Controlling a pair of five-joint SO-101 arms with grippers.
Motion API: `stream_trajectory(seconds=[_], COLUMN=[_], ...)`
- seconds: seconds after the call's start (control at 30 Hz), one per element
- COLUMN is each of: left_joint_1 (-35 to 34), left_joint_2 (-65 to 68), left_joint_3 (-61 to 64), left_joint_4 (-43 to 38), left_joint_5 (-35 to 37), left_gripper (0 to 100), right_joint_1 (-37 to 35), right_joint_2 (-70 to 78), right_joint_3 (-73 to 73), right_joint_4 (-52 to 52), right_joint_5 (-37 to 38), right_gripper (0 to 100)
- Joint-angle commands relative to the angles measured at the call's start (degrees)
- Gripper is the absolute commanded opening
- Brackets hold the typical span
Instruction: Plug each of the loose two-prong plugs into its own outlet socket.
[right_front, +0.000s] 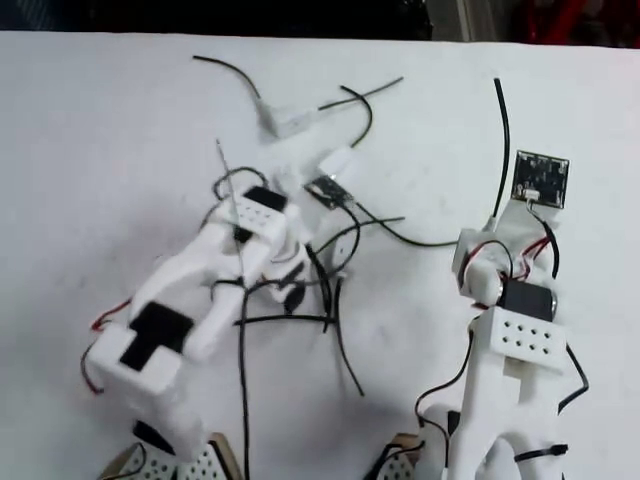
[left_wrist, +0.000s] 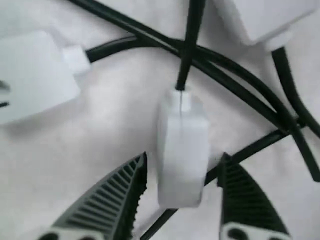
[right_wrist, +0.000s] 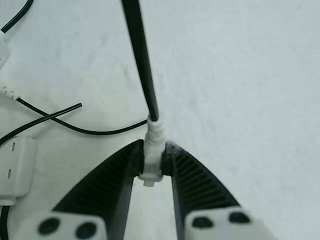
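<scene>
Jaws on left gripper (left_wrist: 183, 162): open around white rectangular plastic plug (left_wrist: 182, 135), lower centre; square it before you close. Right gripper (right_wrist: 152, 149) clamps 1 slim white plug (right_wrist: 155, 131).

Tangle of black cords (right_front: 290, 320) and white plugs (right_front: 338, 163) mid-table; bare tabletop (right_front: 90, 130) at far left.

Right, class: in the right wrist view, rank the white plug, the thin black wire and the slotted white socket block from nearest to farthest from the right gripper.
1. White plug: clamped between the right gripper's jaws.
2. Thin black wire: on the table just beyond the jaws.
3. Socket block: farthest, off to the side.
</scene>
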Motion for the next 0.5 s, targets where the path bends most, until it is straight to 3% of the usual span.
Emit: stream_trajectory(seconds=[0.0,0.3,0.47], left_joint_1=[-5.1,-14.4,-16.7], left_joint_2=[-4.3,-10.3,-13.2], left_joint_3=[-1.6,-1.8,-6.6], left_joint_4=[-2.3,-3.9,1.5], left_joint_5=[0.3,-3.8,-3.9], left_gripper=[30,30,30], right_joint_1=[0.0,-1.5,-1.7], right_joint_2=[-1.6,-2.1,-2.1], right_joint_3=[-0.3,0.5,0.5], right_joint_4=[-0.6,-0.7,-0.6], right_joint_5=[0.1,0.1,0.1], right_gripper=[1.8,1.8,1.8])
